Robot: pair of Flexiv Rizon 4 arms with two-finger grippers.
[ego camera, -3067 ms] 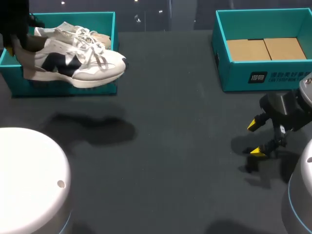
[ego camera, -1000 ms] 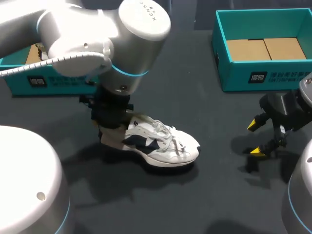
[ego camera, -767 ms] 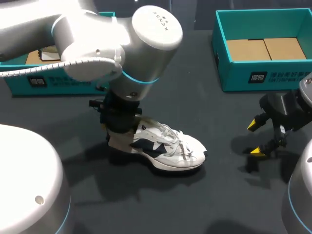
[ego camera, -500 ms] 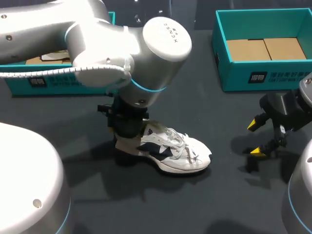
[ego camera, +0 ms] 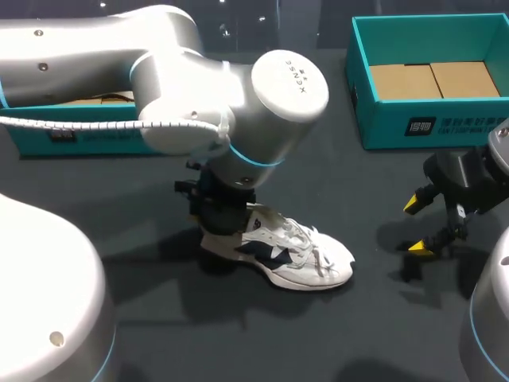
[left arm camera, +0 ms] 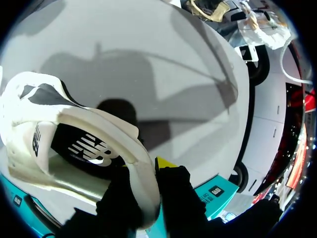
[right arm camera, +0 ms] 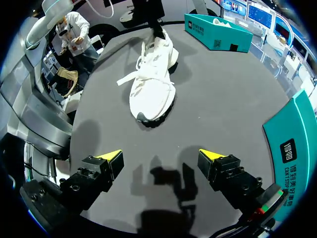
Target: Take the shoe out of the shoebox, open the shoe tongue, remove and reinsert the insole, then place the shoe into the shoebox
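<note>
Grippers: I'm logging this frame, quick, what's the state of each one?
Left gripper: shut on the heel of the shoe.
Right gripper: open, holding nothing.

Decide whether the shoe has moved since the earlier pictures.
Yes: the shoe has moved from the left shoebox rightwards, toward the right shoebox.

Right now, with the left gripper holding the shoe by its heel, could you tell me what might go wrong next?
The left gripper pinches only the thin heel collar of the shoe, so the shoe may twist or slip out if it is moved. A loose lace trails sideways off the shoe and could snag the open right gripper when it comes in for the tongue.
</note>
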